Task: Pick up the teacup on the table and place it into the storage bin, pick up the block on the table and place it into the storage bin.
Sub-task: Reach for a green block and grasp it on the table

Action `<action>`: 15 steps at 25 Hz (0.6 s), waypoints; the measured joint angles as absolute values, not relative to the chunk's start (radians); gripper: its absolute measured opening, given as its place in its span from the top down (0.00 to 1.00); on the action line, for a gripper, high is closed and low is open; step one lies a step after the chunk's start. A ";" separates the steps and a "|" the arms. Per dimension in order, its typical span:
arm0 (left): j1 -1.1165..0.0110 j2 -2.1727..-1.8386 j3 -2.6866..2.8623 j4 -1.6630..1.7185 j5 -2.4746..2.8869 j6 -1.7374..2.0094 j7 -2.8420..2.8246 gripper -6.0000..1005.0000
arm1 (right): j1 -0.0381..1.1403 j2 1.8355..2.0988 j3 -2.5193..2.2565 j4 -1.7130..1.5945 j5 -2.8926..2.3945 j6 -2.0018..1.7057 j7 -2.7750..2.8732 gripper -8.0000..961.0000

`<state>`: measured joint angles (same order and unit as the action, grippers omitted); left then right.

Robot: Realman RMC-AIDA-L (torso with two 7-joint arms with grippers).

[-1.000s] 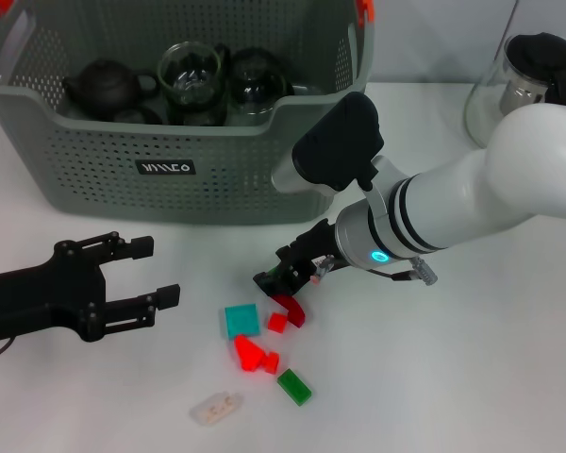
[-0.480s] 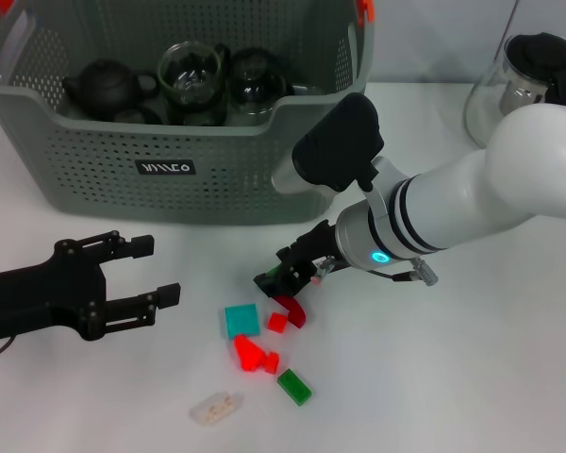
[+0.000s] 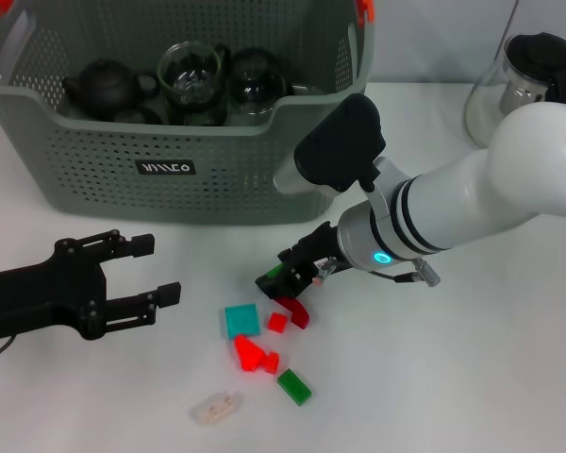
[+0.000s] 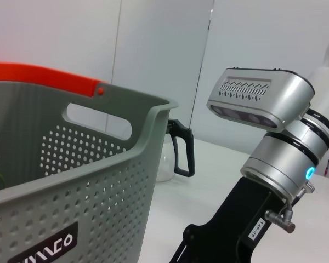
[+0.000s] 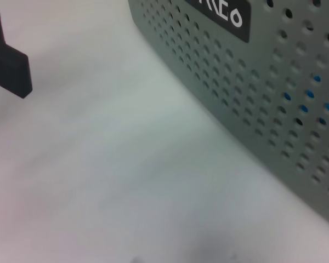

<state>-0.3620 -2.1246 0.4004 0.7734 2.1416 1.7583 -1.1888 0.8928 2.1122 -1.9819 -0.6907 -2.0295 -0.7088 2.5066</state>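
Note:
The storage bin (image 3: 94, 160) stands at the back left and holds a dark teapot (image 3: 104, 85) and glass teaware (image 3: 191, 74). No teacup shows on the table. Loose blocks lie in front of the bin: a teal square (image 3: 241, 321), red pieces (image 3: 253, 355), a red arch (image 3: 292, 311) and a green brick (image 3: 294, 387). My right gripper (image 3: 275, 278) hangs just above the red arch, shut on a small green block (image 3: 274, 273). Low on the left, my left gripper (image 3: 156, 271) stands open, away from the blocks.
A glass kettle with a black lid (image 3: 528, 80) stands at the back right. A clear plastic piece (image 3: 215, 408) lies near the front edge. The bin's perforated wall (image 5: 252, 71) takes up the upper right of the right wrist view, close to the gripper.
My right gripper has stayed in place with the green block. The left arm has not moved.

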 joint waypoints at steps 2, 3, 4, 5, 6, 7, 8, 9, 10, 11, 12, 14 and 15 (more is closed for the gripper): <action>-0.362 -2.125 0.400 0.773 2.141 1.759 -1.189 0.24 | 0.893 2.112 -1.982 -0.692 -2.029 -0.710 2.507 0.46; -0.362 -2.125 0.400 0.773 2.141 1.759 -1.189 0.24 | 0.893 2.112 -1.982 -0.692 -2.029 -0.710 2.507 0.46; -0.362 -2.125 0.400 0.773 2.140 1.760 -1.189 0.24 | 0.893 2.112 -1.982 -0.693 -2.029 -0.710 2.507 0.46; -0.362 -2.125 0.400 0.773 2.140 1.759 -1.189 0.24 | 0.893 2.112 -1.982 -0.694 -2.029 -0.710 2.507 0.46; -0.362 -2.125 0.400 0.773 2.140 1.759 -1.189 0.24 | 0.893 2.112 -1.982 -0.694 -2.029 -0.710 2.507 0.47; -0.362 -2.125 0.400 0.773 2.140 1.760 -1.189 0.24 | 0.893 2.112 -1.982 -0.694 -2.029 -0.710 2.507 0.47; -0.362 -2.125 0.400 0.773 2.140 1.760 -1.189 0.24 | 0.893 2.112 -1.982 -0.695 -2.029 -0.710 2.507 0.47; -0.362 -2.125 0.400 0.773 2.140 1.760 -1.189 0.24 | 0.893 2.112 -1.981 -0.695 -2.029 -0.710 2.507 0.48; -0.362 -2.125 0.400 0.773 2.140 1.760 -1.189 0.24 | 0.893 2.112 -1.981 -0.695 -2.029 -0.710 2.507 0.49; -0.362 -2.125 0.400 0.773 2.140 1.759 -1.189 0.24 | 0.893 2.112 -1.980 -0.695 -2.029 -0.710 2.507 0.51; -0.362 -2.125 0.400 0.773 2.140 1.759 -1.189 0.24 | 0.892 2.112 -1.980 -0.695 -2.029 -0.710 2.507 0.52; -0.362 -2.125 0.400 0.773 2.140 1.758 -1.189 0.24 | 0.892 2.112 -1.980 -0.696 -2.029 -0.712 2.507 0.55; -0.362 -2.125 0.400 0.773 2.140 1.758 -1.189 0.24 | 0.891 2.112 -1.980 -0.696 -2.029 -0.713 2.507 0.55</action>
